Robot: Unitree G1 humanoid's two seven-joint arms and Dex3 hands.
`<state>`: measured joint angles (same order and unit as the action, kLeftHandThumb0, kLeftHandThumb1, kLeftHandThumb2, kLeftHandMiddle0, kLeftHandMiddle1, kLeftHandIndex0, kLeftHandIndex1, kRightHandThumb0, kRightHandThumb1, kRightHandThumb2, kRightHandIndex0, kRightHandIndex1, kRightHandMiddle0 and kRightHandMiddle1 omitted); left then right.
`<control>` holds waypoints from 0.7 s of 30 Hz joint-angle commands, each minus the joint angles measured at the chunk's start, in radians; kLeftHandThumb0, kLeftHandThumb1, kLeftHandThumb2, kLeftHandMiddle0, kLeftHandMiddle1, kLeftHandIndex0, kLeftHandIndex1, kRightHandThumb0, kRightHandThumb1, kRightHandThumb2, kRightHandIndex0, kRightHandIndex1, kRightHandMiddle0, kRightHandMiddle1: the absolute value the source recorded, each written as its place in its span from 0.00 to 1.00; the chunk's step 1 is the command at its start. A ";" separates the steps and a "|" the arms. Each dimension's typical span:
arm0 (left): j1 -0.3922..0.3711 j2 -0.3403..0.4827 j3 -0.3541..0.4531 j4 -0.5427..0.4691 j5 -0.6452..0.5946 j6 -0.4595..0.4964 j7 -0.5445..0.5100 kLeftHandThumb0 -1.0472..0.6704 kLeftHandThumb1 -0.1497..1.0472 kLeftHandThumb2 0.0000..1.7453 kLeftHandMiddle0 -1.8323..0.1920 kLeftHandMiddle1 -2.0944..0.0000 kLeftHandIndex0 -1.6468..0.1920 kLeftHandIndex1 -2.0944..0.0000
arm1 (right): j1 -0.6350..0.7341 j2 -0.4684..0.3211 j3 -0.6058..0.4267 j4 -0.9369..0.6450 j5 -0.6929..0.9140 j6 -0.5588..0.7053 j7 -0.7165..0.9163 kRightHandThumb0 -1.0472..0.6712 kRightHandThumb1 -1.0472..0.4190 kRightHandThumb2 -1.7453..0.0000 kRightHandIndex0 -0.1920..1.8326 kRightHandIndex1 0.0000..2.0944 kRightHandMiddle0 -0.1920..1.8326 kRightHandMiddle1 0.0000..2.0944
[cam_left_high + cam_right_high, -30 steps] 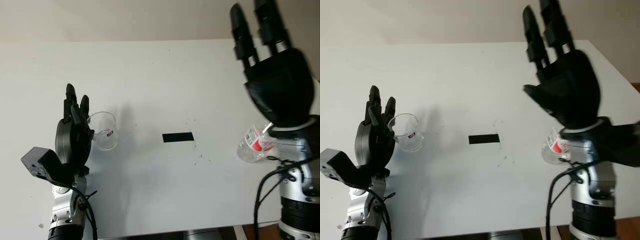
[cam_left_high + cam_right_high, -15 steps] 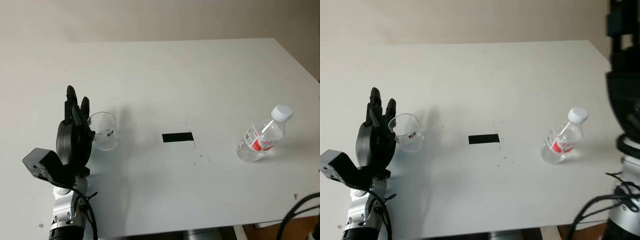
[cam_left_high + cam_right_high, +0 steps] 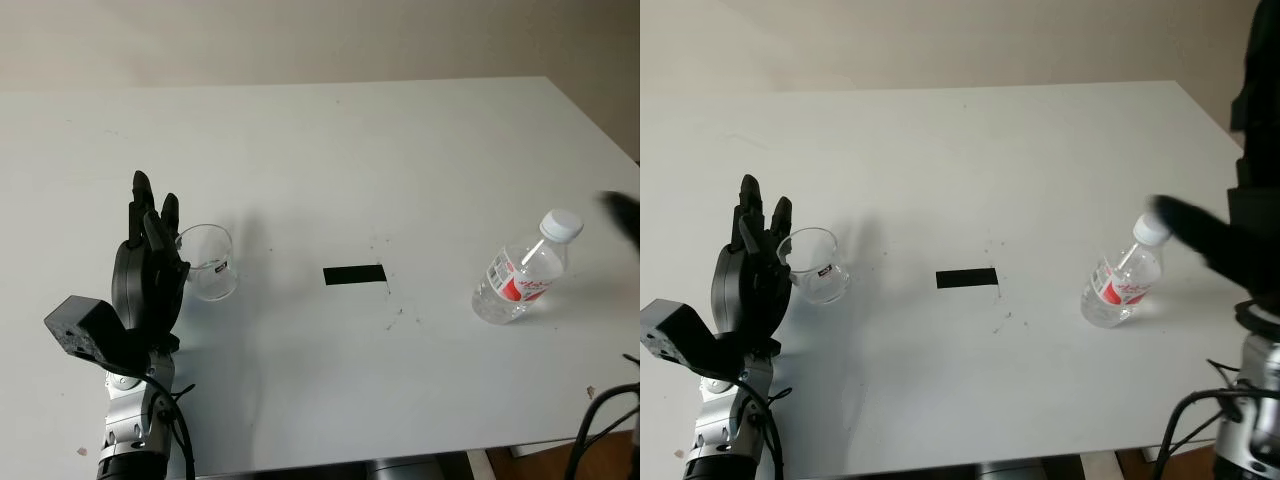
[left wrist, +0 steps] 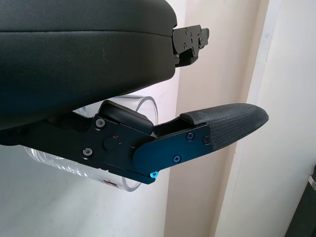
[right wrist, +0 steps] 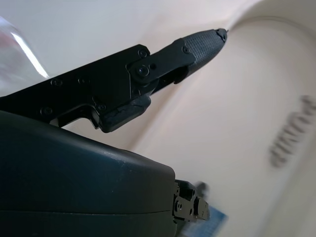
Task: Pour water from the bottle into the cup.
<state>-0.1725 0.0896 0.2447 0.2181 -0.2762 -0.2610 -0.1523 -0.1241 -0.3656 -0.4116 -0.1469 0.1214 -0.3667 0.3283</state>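
- Black right hand [image 3: 1230, 245], half a second earlier away at the right edge, had swung beside the clear capped plastic bottle [image 3: 520, 280]; fingers open, holding nothing.
- Black left hand [image 3: 148, 262] unmoved, open beside the clear glass cup [image 3: 208, 262].
- Bottle's red-white label unreadable.

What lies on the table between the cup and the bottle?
A black strip lies between cup and bottle, seen in both eye views.

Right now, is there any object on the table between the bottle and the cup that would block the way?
Nothing upright stands between them. On the table, the bottle and the cup have just a flat black tape strip lying between them, too low to block a carried bottle. The left robot hand is beside the cup.
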 commanded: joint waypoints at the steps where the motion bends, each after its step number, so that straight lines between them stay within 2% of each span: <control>1: -0.006 0.011 0.007 -0.012 -0.004 0.005 -0.004 0.10 1.00 0.42 1.00 0.83 0.95 1.00 | 0.008 -0.001 0.032 0.063 -0.018 -0.030 0.001 0.14 0.11 0.97 0.00 0.00 0.00 0.00; 5: -0.009 0.014 0.009 -0.018 -0.002 0.014 0.001 0.11 1.00 0.43 1.00 0.84 0.96 1.00 | 0.012 -0.012 0.078 0.170 -0.102 -0.068 -0.033 0.09 0.06 0.96 0.00 0.00 0.00 0.00; 10: -0.011 0.016 0.015 -0.016 -0.007 0.015 -0.006 0.11 1.00 0.43 1.00 0.83 0.96 1.00 | 0.001 -0.017 0.112 0.273 -0.121 -0.145 -0.049 0.09 0.04 0.96 0.00 0.00 0.00 0.01; 21: -0.011 0.032 0.019 -0.030 -0.008 0.033 -0.004 0.10 1.00 0.41 1.00 0.83 0.97 1.00 | 0.017 0.007 0.160 0.364 -0.190 -0.205 -0.172 0.05 0.02 0.97 0.00 0.00 0.01 0.02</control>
<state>-0.1741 0.1152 0.2614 0.2093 -0.2877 -0.2311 -0.1584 -0.1181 -0.3679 -0.2557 0.2005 -0.0677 -0.5536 0.1662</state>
